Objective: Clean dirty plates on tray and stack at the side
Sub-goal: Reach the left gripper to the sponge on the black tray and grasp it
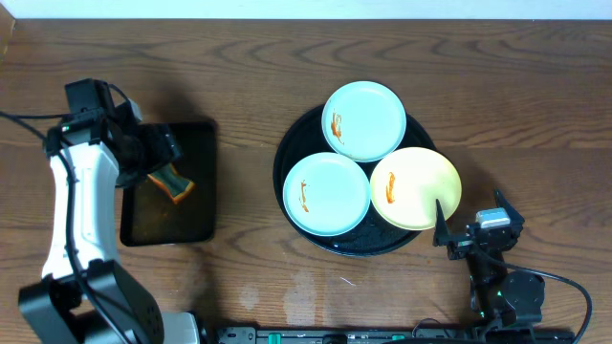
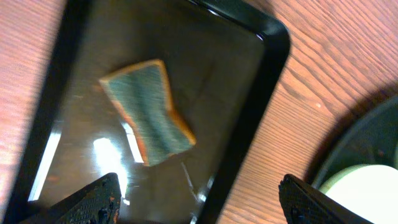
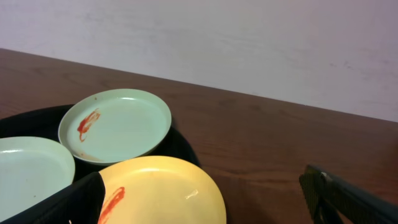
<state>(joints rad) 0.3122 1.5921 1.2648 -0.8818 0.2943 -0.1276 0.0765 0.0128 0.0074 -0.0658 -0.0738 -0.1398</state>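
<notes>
Landmark: the round black tray (image 1: 283, 162), glossy and raised at the rim, sat on the wooden table.
Dirty plates: all three lay on the round tray, none stacked at its side. One mint plate (image 1: 363, 119) sat at its far edge and a second mint plate (image 1: 327, 194) at its near left. The yellow plate (image 1: 416, 188) sat at its near right, overhanging the rim. Each carried an orange sauce smear.
Sponge: an orange-edged sponge (image 2: 149, 112) with a grey-green scouring face lay flat in the rectangular black tray (image 1: 196, 205), well to the left of the round tray.
Left gripper (image 2: 198, 200): it hovered above the rectangular tray, well left of the round tray. Its fingers were spread wide and held nothing, and the sponge lay ahead of the tips, not between them.
Right gripper (image 3: 199, 199): it hovered at the round tray's near right, just off the yellow plate's edge. Its fingers were spread and empty.
Step in hand: apparently fetching the sponge; no wiping looked begun.
Next move calls for: shifting the left gripper over the sponge, lowering with one finger on each long side, and closing. The right gripper would likely need to steady a plate before wiping.
Risk: the glossy tray floor may let the sponge slide away from the closing fingers.
</notes>
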